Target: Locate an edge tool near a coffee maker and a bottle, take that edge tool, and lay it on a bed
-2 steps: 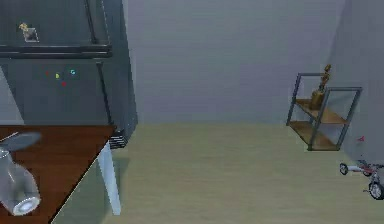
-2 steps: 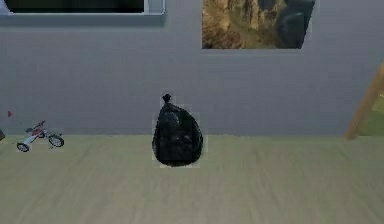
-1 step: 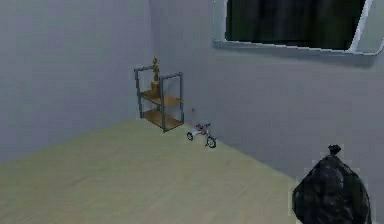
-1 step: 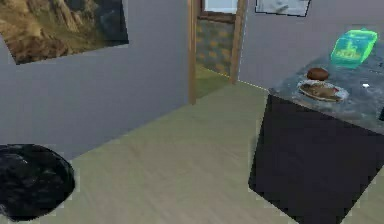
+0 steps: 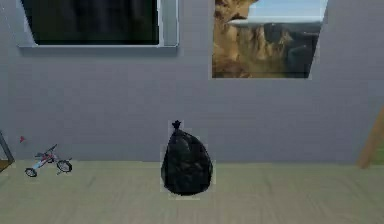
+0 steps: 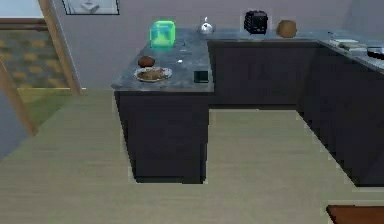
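Observation:
A dark kitchen counter [image 6: 200, 62] with a grey stone top runs along the far wall in the arm side view, with a short leg coming toward me. On it stand a glowing green translucent box [image 6: 163, 35], a plate [image 6: 153, 74] with brown food, a small dark square thing [image 6: 201, 75], a small silvery item [image 6: 207, 26], a black appliance [image 6: 256, 21] and a brown rounded thing [image 6: 287, 28]. I make out no edge tool, coffee maker or bottle for sure.
In the forward view a black tied rubbish bag [image 5: 186, 160] sits on the floor before a grey wall, with a small toy tricycle [image 5: 48, 162] at the left. A dark window [image 5: 92, 22] and a landscape picture [image 5: 266, 38] hang above. Wooden door frame [image 6: 62, 50] stands left of the counter.

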Available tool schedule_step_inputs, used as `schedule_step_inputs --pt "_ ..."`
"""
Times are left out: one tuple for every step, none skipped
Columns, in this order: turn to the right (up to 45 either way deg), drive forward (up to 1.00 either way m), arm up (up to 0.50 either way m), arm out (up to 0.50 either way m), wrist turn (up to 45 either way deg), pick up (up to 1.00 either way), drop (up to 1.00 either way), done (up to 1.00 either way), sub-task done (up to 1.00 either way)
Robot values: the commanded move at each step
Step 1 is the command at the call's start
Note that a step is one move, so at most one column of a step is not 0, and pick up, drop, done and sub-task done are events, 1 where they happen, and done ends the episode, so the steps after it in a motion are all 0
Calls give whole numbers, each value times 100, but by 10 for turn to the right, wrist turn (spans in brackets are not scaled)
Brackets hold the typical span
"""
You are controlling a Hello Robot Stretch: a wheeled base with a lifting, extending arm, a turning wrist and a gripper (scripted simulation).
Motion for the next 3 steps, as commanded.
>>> schedule_step_inputs --pt "450 0 0 0 0 0 0 0 0" --pt "360 0 0 0 0 0 0 0 0" --pt "30 0 0 0 0 0 0 0 0"
